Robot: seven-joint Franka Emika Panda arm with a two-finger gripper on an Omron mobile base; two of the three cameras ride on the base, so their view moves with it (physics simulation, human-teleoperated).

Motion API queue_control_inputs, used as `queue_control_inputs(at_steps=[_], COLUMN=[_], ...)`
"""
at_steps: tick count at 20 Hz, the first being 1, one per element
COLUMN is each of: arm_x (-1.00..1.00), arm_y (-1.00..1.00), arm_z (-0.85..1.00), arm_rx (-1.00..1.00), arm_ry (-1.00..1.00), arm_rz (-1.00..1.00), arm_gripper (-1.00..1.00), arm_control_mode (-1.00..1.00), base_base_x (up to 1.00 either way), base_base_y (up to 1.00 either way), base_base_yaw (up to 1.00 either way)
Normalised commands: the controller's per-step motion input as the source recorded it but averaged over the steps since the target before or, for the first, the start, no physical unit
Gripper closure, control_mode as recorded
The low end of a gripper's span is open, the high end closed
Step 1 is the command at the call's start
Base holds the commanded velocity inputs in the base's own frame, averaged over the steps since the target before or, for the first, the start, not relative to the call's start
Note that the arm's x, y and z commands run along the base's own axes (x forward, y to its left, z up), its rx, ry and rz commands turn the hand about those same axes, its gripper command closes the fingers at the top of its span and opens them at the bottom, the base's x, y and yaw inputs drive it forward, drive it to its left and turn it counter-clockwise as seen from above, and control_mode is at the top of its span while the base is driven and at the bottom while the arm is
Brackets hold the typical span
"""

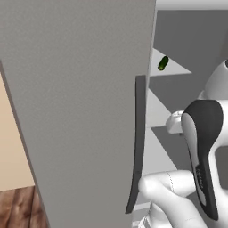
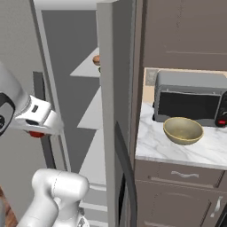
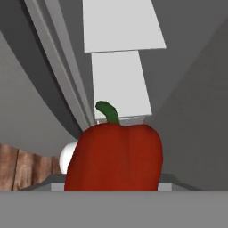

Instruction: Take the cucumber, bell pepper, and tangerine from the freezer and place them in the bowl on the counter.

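Freezer [image 1: 80, 111]: a tall plain grey cabinet is seen with its door swung open; the dark, slightly curved handle [image 1: 137, 142] runs down the door's edge in the left base view, and pale grey shelves [image 2: 95, 113] are stepped one above another inside.

Cucumber [image 1: 163, 63]: a slim dark green piece is seen lying on an upper shelf, far inside the freezer, right of the door edge.

Tangerine [image 2: 96, 60]: an orange-tan ball is glimpsed on an upper shelf in the right base view, partly hidden by the freezer's open door.

Bell pepper [image 3: 115, 156]: the glossy red vegetable with its green stem is shown very close in the hand view, at the fingertips; a sliver of red [image 2: 36, 134] is also seen under the white hand in the right base view, in front of the open freezer.

Gripper [image 2: 37, 131]: it appears to be closed around the bell pepper, though the fingertips themselves are covered by it.

Bowl [image 2: 183, 130]: the pale yellow-olive bowl is set on the counter, just in front of the grey microwave [image 2: 190, 98], well to the right of the freezer.

Counter [image 2: 155, 144]: a white marble top is seen over brown drawers.
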Motion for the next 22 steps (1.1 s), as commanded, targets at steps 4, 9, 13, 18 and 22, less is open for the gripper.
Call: queue_control_inputs(at_steps=[4,9,13,18,22], arm_x=[0.0,0.0,0.0,0.0,0.0], arm_y=[0.0,0.0,0.0,0.0,0.0], arm_z=[0.0,0.0,0.0,0.0,0.0], arm_rx=[0.0,0.0,0.0,0.0,0.0], arm_ry=[0.0,0.0,0.0,0.0,0.0], arm_rz=[0.0,0.0,0.0,0.0,0.0], arm_gripper=[1.0,1.0,1.0,1.0,1.0], arm_control_mode=[1.0,1.0,1.0,1.0,1.0], base_base_x=[-0.98,-1.0,-0.96,-0.63,-0.28], base_base_y=[0.0,-0.01,0.0,-0.07,-0.61], base_base_yaw=[-0.02,-0.01,0.0,0.0,-0.03])
